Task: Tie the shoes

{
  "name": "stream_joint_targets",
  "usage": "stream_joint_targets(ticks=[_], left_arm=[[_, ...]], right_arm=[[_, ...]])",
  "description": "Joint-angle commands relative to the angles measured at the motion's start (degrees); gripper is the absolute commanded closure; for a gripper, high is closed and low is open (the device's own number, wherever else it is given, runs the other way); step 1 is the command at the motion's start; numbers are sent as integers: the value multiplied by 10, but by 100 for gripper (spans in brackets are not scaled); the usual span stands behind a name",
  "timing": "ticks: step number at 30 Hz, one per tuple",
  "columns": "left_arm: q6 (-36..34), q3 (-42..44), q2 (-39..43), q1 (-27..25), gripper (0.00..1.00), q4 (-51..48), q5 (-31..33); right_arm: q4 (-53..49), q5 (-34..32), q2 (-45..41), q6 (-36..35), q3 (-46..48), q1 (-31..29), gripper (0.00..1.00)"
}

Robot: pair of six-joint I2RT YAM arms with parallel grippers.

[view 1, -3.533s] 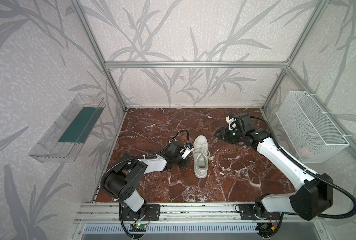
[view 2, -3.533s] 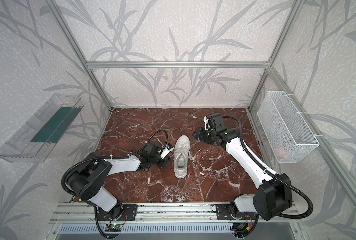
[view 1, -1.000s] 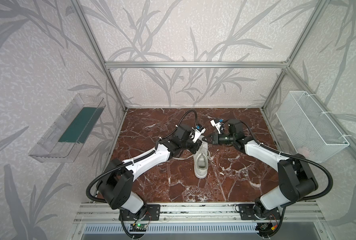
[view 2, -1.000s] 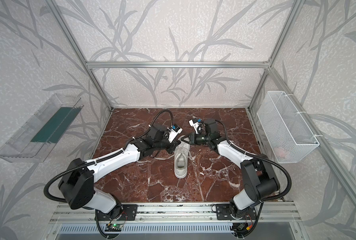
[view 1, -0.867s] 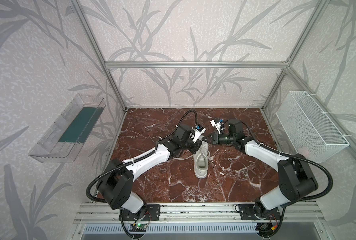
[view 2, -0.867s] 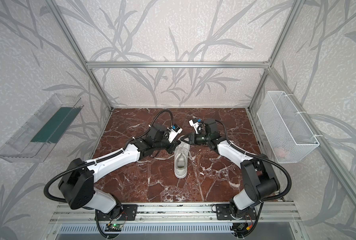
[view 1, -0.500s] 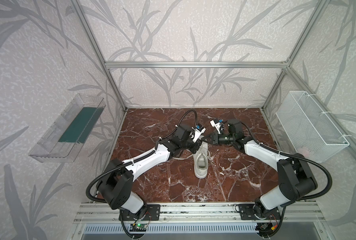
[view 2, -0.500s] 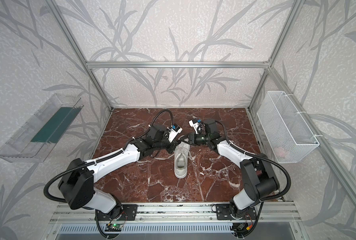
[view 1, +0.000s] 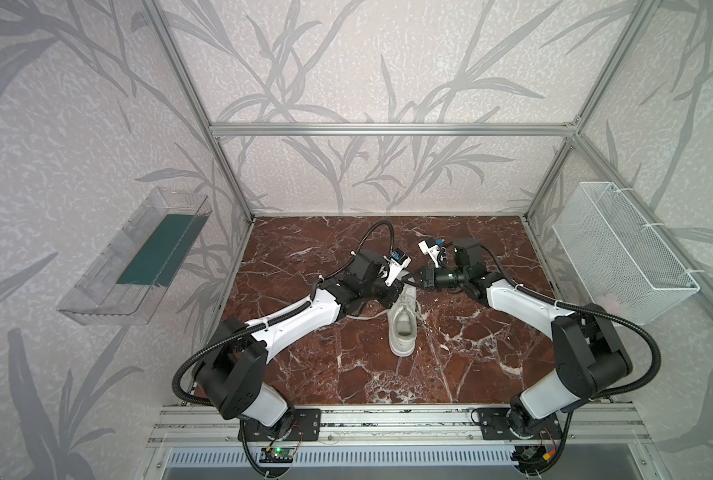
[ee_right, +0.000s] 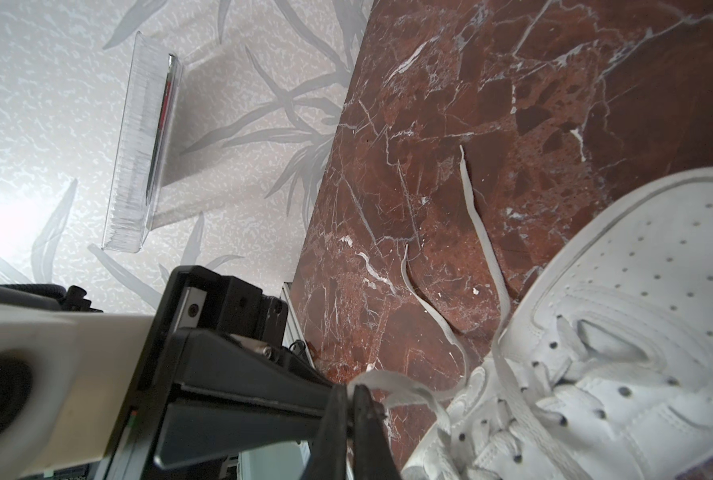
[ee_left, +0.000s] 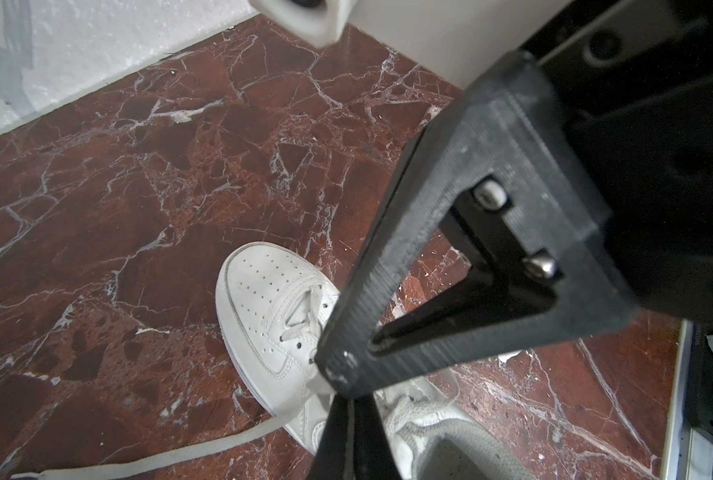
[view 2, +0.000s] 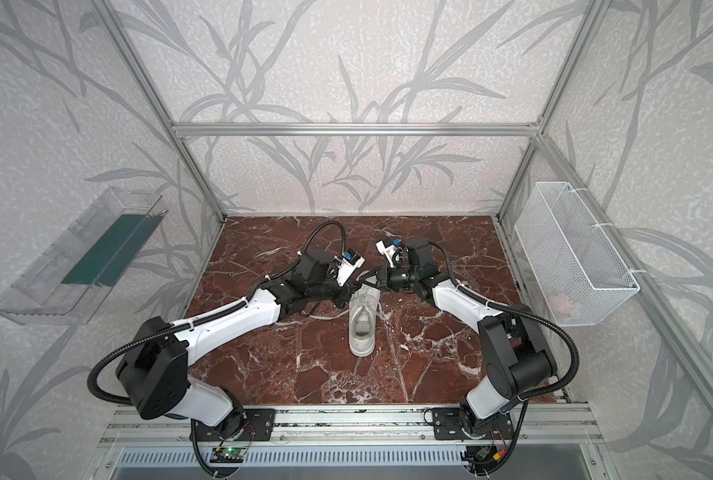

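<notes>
The shoe point(view 1: 402, 328) point(view 2: 362, 328), a white low-top sneaker, lies on the marble floor with its toe toward the back wall. Both grippers meet tip to tip just above its toe. My left gripper point(view 1: 404, 279) point(ee_left: 350, 401) is shut on a flat off-white lace point(ee_left: 180, 455) that trails off over the floor. My right gripper point(view 1: 414, 277) point(ee_right: 351, 392) is closing on a loop of lace point(ee_right: 392, 380) beside the eyelets. In the left wrist view the right gripper's finger point(ee_left: 388, 270) crosses in front and hides part of the shoe point(ee_left: 263, 299).
Two loose lace ends point(ee_right: 475, 216) lie on the floor left of the shoe point(ee_right: 637, 332). A clear bin point(view 1: 138, 257) hangs on the left wall and a white wire basket point(view 1: 621, 253) on the right wall. An aluminium rail point(view 1: 388, 424) runs along the front.
Both arms came in from the shoe's sides to meet over its toe. In the last second they barely moved; the right jaws parted slightly and are closing again on the lace.
</notes>
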State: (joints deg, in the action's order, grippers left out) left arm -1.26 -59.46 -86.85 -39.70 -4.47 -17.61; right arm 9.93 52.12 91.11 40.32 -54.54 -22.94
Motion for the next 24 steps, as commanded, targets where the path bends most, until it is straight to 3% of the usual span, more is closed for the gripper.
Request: stream_joint_targets(ticks=[1,12,24], left_arm=[[5,5,16,-2,97,17,4],[6,19,26,-1,78,18,14],[9,45,32,-1,76,21,11]], right_arm=[[2,12,1,-4,-13,-4,96],[-7,-4,-13,-16,-11,1,100],[-6,-11,-22,-13,-7,12,100]])
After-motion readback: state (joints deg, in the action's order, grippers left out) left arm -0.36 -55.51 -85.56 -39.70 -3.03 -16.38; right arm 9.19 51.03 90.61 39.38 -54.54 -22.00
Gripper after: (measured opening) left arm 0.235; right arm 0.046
